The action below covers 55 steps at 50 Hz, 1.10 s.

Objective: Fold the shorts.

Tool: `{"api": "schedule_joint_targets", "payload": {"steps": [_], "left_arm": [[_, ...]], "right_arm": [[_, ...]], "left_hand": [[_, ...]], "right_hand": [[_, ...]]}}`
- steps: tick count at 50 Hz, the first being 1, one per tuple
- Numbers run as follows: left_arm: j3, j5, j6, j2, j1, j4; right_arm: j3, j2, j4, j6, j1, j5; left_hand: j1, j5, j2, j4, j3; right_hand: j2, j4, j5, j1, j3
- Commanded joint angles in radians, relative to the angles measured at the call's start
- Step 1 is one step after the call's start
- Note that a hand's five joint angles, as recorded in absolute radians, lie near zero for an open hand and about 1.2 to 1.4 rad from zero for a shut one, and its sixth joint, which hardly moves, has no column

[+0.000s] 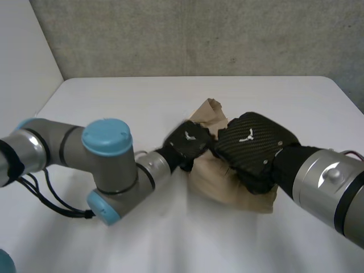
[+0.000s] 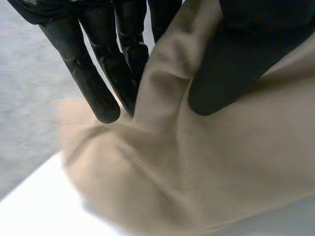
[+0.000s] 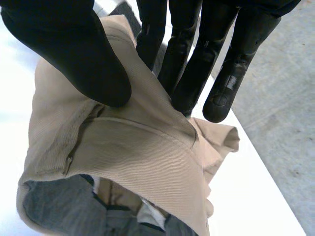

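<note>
Found shorts (image 1: 227, 185) held up in a crumpled bunch above mid table (image 1: 114, 96). Noted left hand (image 1: 187, 142) pinching a raised fold between thumb and fingers at the bunch's left edge. Noted right hand (image 1: 256, 148) likewise clamped on cloth at its top, beside an opening with grey lining. Judged early: no flat, neat fold visible. Remaining: spread, fold over, smooth.

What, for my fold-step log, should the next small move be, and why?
Probably ease the two hands a little apart to pull the tan shorts taut. The left hand and the right hand each pinch them between thumb and fingers, close together, and they hang bunched and creased above the white table.
</note>
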Motion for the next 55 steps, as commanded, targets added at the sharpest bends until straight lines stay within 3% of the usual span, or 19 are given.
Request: {"api": "schedule_joint_targets", "payload": {"steps": [1, 7, 11, 16, 22, 23, 26, 30, 32, 34, 39, 40, 43, 49, 55], "left_arm": [[-0.012, -0.291, 0.033, 0.126, 0.091, 0.075], [-0.149, -0.316, 0.015, 0.266, 0.099, 0.076], [-0.319, -0.316, -0.013, 0.404, 0.099, 0.062], [-0.565, -0.326, -0.073, 0.595, 0.09, 0.058], [-0.713, -0.372, -0.182, 0.679, 0.038, 0.055], [-0.719, -0.381, -0.194, 0.676, 0.023, 0.053], [-0.719, -0.418, -0.22, 0.653, -0.022, 0.036], [-0.689, -0.446, -0.217, 0.64, -0.007, -0.011], [-0.661, -0.444, -0.217, 0.646, 0.047, -0.042], [-0.643, -0.435, -0.216, 0.655, 0.094, -0.057], [-0.569, -0.385, -0.212, 0.668, 0.252, -0.07], [-0.569, -0.385, -0.212, 0.668, 0.252, -0.07], [-0.539, -0.267, -0.212, 0.64, 0.314, -0.074], [-0.499, -0.133, -0.208, 0.528, 0.321, -0.094], [-0.494, -0.124, -0.083, 0.472, 0.314, -0.243]], "right_arm": [[-0.055, 0.049, -0.03, 0.005, -0.045, 0.04], [-0.143, 0.147, -0.134, 0.051, -0.034, 0.201], [-0.148, 0.171, -0.226, 0.092, -0.034, 0.262], [-0.112, 0.198, -0.297, 0.132, -0.035, 0.256], [-0.065, 0.247, -0.325, 0.184, -0.025, 0.238], [-0.057, 0.272, -0.332, 0.189, -0.011, 0.233], [-0.053, 0.31, -0.348, 0.175, 0.003, 0.244], [-0.043, 0.339, -0.363, 0.169, 0.001, 0.253], [-0.025, 0.333, -0.366, 0.16, -0.005, 0.243], [-0.005, 0.33, -0.368, 0.143, -0.005, 0.23], [0.095, 0.257, -0.42, 0.045, -0.005, 0.135], [0.113, 0.243, -0.427, 0.034, -0.005, 0.12], [0.164, 0.192, -0.446, -0.004, -0.005, 0.071], [0.213, 0.123, -0.449, -0.049, -0.003, 0.02], [0.221, 0.114, -0.443, -0.049, -0.005, 0.029]], "left_hand": [[0.273, 0.273, 0.213, 0.206, 0.22], [0.273, 0.273, 0.213, 0.206, 0.22], [0.273, 0.273, 0.213, 0.206, 0.22], [0.273, 0.273, 0.213, 0.206, 0.22], [0.273, 0.273, 0.213, 0.206, 0.22], [0.216, 0.216, 0.155, 0.148, 0.162], [-0.414, -0.414, -0.475, -0.482, -0.468], [-0.501, -0.501, -0.561, -0.568, -0.555], [-0.665, -0.665, -0.725, -0.732, -0.719], [-0.803, -0.803, -0.863, -0.87, -0.857], [-0.818, -0.818, -0.878, -0.886, -0.872], [-0.818, -0.818, -0.879, -0.886, -0.872], [-0.812, -0.813, -0.873, -0.88, -0.866], [-0.798, -0.798, -0.858, -0.865, -0.852], [-0.801, -0.801, -0.861, -0.868, -0.854]], "right_hand": [[0.228, 0.209, 0.245, 0.455, 0.217], [0.228, 0.209, 0.245, 0.455, 0.217], [0.228, 0.209, 0.245, 0.455, 0.217], [0.228, 0.209, 0.245, 0.455, 0.217], [0.228, 0.209, 0.245, 0.455, 0.217], [0.228, 0.209, 0.245, 0.455, 0.217], [0.228, 0.209, 0.245, 0.455, 0.217], [0.228, 0.209, 0.245, 0.455, 0.217], [0.228, 0.209, 0.245, 0.455, 0.217], [0.228, 0.209, 0.245, 0.455, 0.217], [0.228, 0.209, 0.245, 0.455, 0.217], [0.228, 0.209, 0.245, 0.455, 0.217], [0.228, 0.209, 0.245, 0.455, 0.217], [0.228, 0.209, 0.245, 0.455, 0.217], [0.228, 0.209, 0.245, 0.455, 0.217]]}}
